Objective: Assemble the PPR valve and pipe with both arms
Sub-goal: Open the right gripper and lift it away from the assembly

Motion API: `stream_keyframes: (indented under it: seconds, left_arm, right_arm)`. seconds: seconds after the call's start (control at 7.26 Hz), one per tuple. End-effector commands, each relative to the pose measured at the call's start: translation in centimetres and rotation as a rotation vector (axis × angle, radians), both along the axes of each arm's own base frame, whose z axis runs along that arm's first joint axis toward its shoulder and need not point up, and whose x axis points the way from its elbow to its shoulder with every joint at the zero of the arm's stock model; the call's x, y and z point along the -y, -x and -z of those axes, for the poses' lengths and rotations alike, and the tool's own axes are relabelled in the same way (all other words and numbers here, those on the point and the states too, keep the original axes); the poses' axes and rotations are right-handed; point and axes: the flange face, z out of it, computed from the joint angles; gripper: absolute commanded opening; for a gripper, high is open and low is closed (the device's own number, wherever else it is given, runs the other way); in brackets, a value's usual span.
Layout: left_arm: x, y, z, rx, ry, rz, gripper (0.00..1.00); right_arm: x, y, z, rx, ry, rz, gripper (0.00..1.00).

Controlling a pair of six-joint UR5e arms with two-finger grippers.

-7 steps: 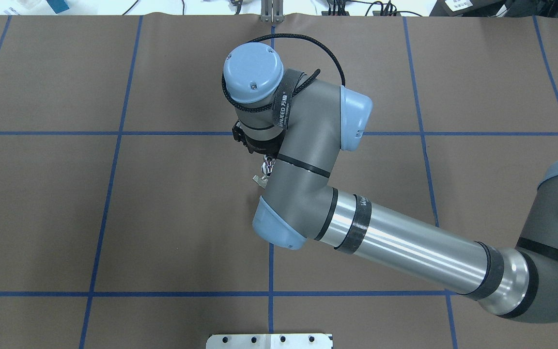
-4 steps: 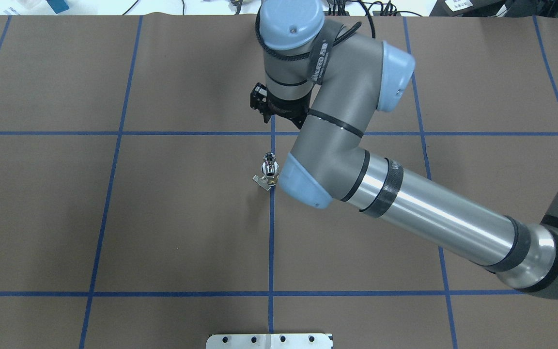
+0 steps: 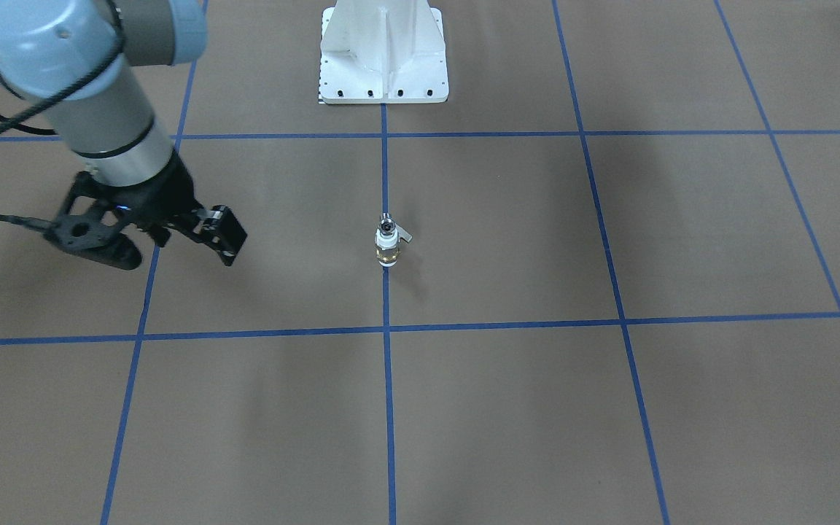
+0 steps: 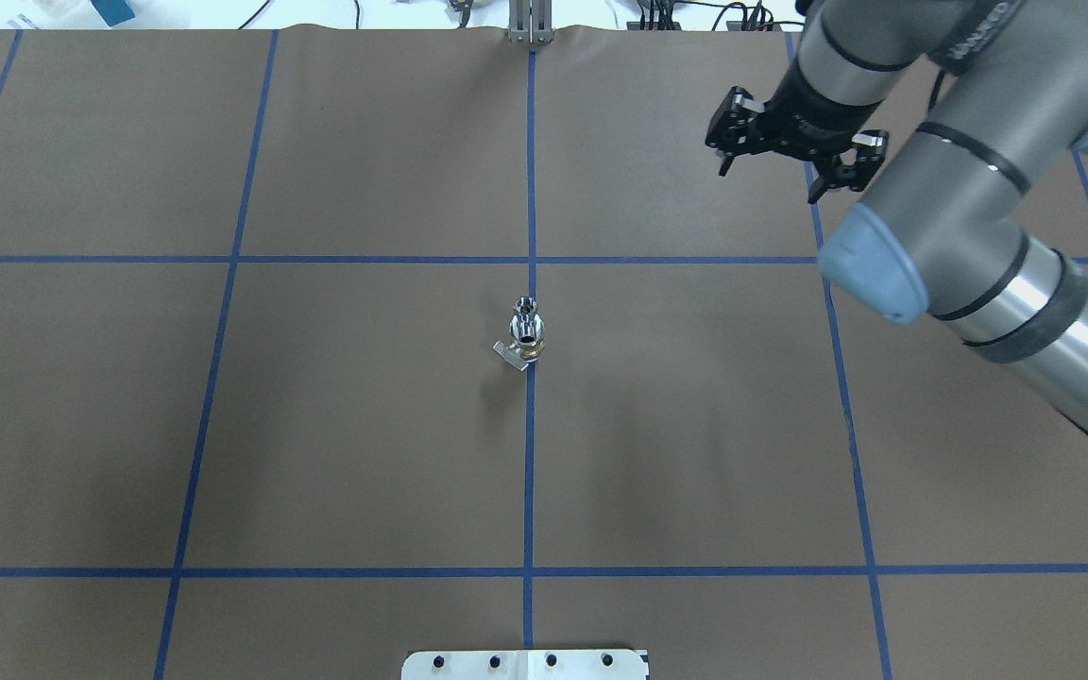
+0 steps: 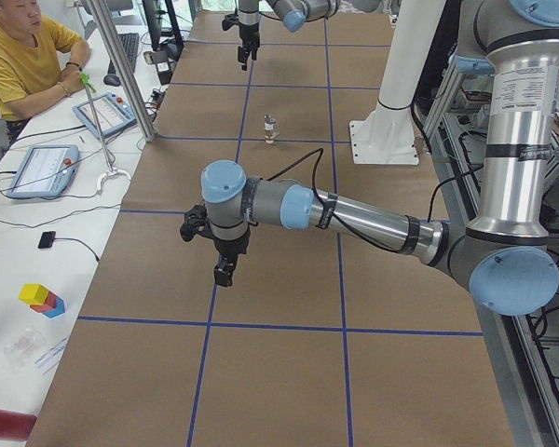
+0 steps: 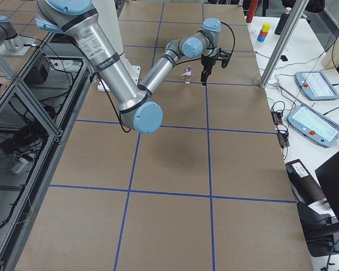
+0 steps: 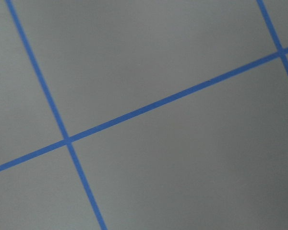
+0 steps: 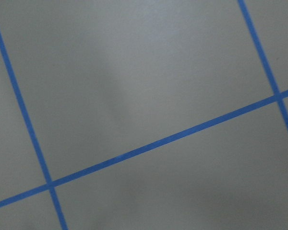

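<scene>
The PPR valve stands upright on the brown mat at the table's middle, with its brass band, white ends and grey lever showing in the front view. The silver pipe sits upright on top of it. My right gripper is open and empty, far off to the right and beyond the valve; it is at the left in the front view. My left gripper shows only in the exterior left view, hovering over the mat well away from the valve; it is open.
The white pedestal base stands at the robot's edge of the table. Blue tape lines cross the mat. An operator sits by tablets along the far edge. Both wrist views show only mat and tape.
My right arm has swung from over the valve toward the far right of the table. The valve with the pipe on it, partly hidden before, now stands uncovered and has not moved.
</scene>
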Motion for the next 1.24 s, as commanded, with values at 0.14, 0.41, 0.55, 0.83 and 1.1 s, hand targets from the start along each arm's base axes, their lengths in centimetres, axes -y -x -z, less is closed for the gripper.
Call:
stream_keyframes:
  seconds: [0.14, 0.41, 0.55, 0.83, 1.1]
  left_arm:
    - [-2.5, 1.9, -3.4, 0.003, 0.017, 0.0, 1.0]
    - [-3.8, 2.2, -0.8, 0.006, -0.021, 0.011, 1.0]
    - [-4.2, 2.2, -1.5, 0.007, -0.009, 0.014, 1.0]
    - [-4.2, 2.5, -2.0, 0.019, -0.002, 0.02, 1.0]
    - [-4.2, 2.5, -2.4, 0.021, 0.002, 0.017, 1.0]
  right_arm:
    - [1.2, -11.4, -9.9, -0.076, -0.115, 0.138, 1.0]
    - [1.2, -19.0, -16.4, -0.133, -0.197, 0.247, 1.0]
    - [0.4, -22.8, -19.5, -0.151, -0.219, 0.281, 1.0]
    - [-2.3, -30.3, -27.8, -0.093, -0.232, 0.362, 1.0]
    - [-4.1, -36.7, -35.2, -0.091, -0.26, 0.439, 1.0]
